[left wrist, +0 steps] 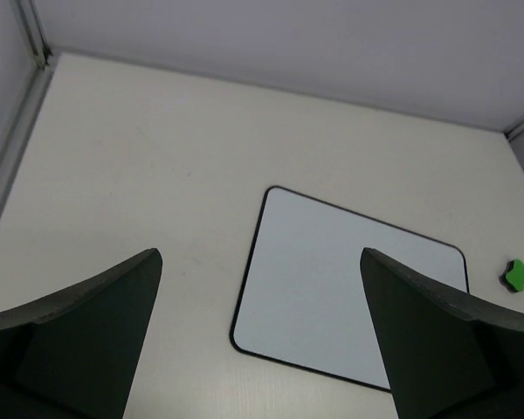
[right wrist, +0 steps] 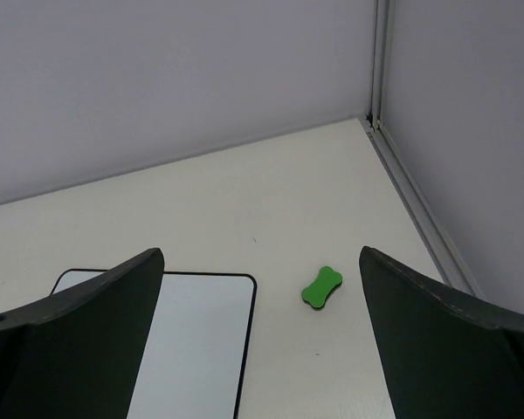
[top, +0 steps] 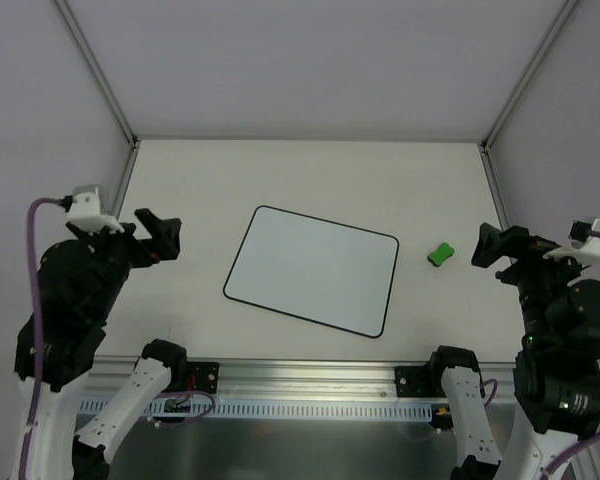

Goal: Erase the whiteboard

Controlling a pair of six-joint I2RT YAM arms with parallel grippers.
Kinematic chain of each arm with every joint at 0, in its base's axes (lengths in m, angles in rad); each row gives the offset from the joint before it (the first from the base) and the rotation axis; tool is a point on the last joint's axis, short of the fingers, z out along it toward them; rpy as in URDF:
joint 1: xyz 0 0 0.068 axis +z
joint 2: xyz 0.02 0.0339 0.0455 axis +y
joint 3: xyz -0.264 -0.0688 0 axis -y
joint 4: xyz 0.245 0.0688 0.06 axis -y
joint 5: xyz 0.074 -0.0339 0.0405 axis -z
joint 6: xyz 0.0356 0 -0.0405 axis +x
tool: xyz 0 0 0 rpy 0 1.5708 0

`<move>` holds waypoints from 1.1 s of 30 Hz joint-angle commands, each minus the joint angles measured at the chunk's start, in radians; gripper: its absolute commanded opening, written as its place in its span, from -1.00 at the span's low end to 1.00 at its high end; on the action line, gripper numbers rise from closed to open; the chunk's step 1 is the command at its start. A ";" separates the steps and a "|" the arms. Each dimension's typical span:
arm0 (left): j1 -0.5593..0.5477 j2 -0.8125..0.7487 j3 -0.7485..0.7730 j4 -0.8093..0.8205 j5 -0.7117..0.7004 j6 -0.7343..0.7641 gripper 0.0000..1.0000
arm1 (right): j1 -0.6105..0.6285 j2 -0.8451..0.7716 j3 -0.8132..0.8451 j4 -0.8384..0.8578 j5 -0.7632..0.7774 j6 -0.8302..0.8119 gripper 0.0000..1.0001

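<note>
The whiteboard [top: 313,270] lies flat in the middle of the table, white with a thin black border and no marks on it; it also shows in the left wrist view as the whiteboard [left wrist: 332,288] and in the right wrist view as the whiteboard [right wrist: 201,340]. A small green bone-shaped eraser [top: 440,254] rests on the table just right of the board, also seen as the eraser [right wrist: 321,287] and the eraser [left wrist: 515,274]. My left gripper [top: 160,235] hangs open, well left of the board, holding nothing. My right gripper [top: 500,247] is open, right of the eraser, empty.
Grey walls and aluminium frame posts [top: 100,70] enclose the table on three sides. A metal rail [top: 310,378] with the arm bases runs along the near edge. Bare cream table surface [top: 310,180] lies behind the board.
</note>
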 commanded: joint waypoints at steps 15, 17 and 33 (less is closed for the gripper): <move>-0.011 -0.301 0.090 -0.133 -0.074 0.137 0.97 | 0.180 -0.208 -0.003 -0.017 0.067 -0.134 0.98; -0.011 -0.309 0.078 -0.133 -0.074 0.126 0.98 | 0.188 -0.219 -0.005 -0.014 0.073 -0.138 0.98; -0.011 -0.295 0.039 -0.133 -0.057 0.105 0.97 | 0.212 -0.260 -0.058 0.039 0.085 -0.151 0.98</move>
